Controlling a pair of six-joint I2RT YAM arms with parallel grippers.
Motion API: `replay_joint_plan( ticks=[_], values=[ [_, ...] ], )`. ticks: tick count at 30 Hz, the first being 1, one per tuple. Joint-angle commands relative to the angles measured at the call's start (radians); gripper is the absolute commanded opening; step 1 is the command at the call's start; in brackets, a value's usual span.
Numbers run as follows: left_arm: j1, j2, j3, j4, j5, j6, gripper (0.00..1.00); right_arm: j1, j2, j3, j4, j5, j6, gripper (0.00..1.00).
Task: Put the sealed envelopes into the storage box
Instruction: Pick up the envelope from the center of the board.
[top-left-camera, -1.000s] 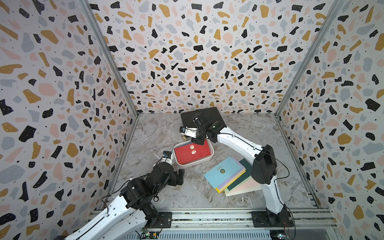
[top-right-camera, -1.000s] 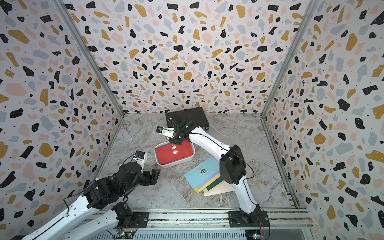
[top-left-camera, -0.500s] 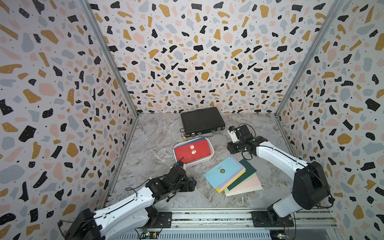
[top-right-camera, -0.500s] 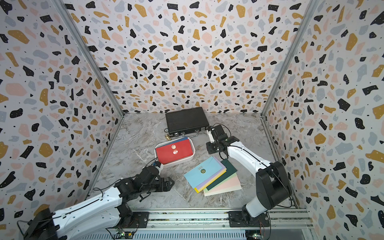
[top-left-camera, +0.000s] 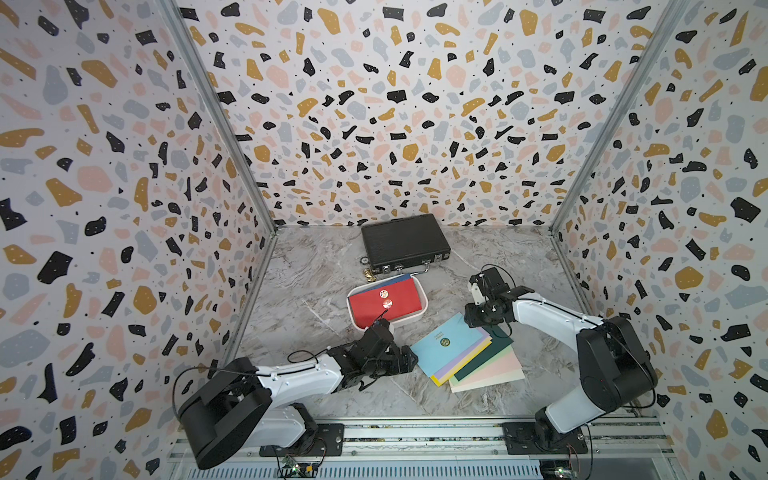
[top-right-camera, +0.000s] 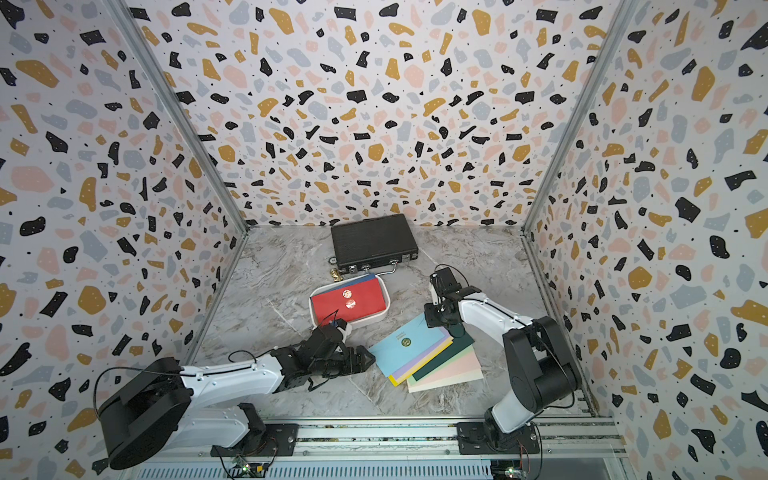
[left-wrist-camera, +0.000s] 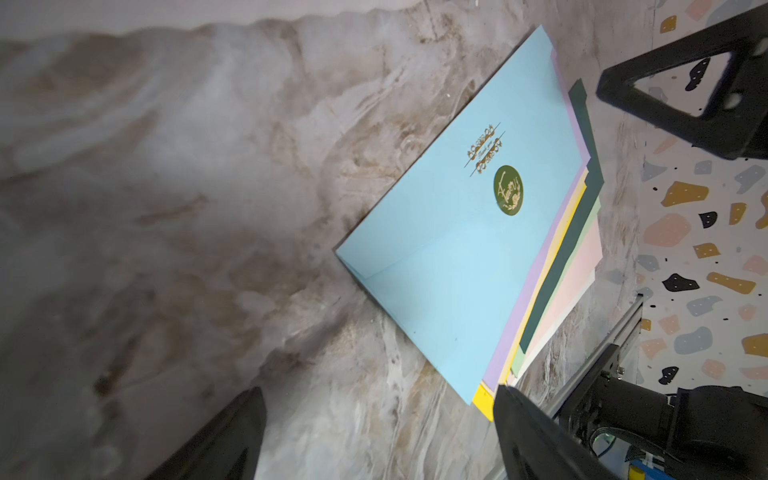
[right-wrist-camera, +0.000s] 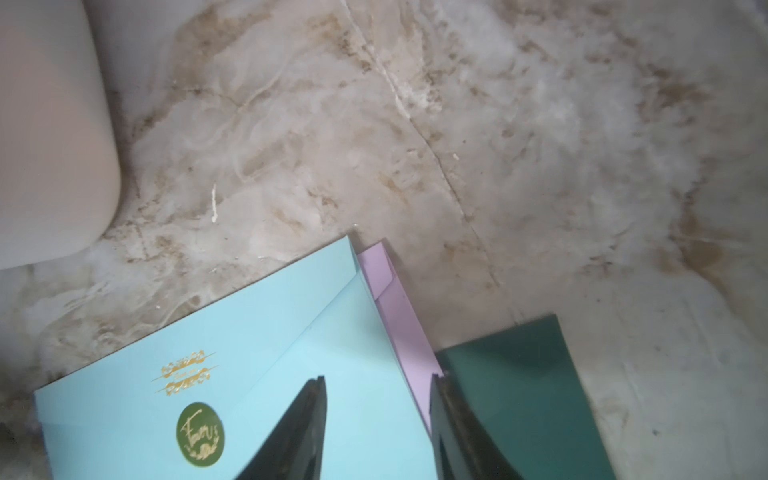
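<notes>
Near the front of the marble tabletop (top-left-camera: 307, 286), a fanned stack of sealed envelopes (top-left-camera: 478, 361) lies flat. A light blue envelope (top-left-camera: 457, 334) with a round green seal is on top, with lilac, yellow, dark green, pink and cream edges showing beneath it. Just beyond the stack sits the storage box (top-left-camera: 409, 319), holding a red envelope (top-left-camera: 374, 307) over a navy envelope (top-left-camera: 400, 277). The left end effector (top-left-camera: 409, 361) is low, near the stack's front corner, its fingers spread wide with nothing between them. The right end effector (right-wrist-camera: 376, 380) hovers over the stack's far corner, jaws partly open and empty, above the blue and lilac edges. A black briefcase (top-left-camera: 403, 241) lies near the back wall.
</notes>
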Motion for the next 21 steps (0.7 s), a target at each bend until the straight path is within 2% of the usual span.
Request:
replay_joint_plan(
  ticks=[1,8,21],
  values=[
    [-0.009,0.047,-0.015,0.016,0.014,-0.032,0.88,-0.001,0.014,-0.010,-0.001,-0.034,0.011,0.46],
    [-0.010,0.084,-0.006,0.026,0.024,-0.030,0.87,-0.001,0.041,-0.035,0.018,-0.063,0.019,0.46],
    [-0.010,0.095,0.000,0.042,0.041,-0.048,0.78,-0.001,0.007,-0.051,0.051,-0.256,0.056,0.43]
  ],
)
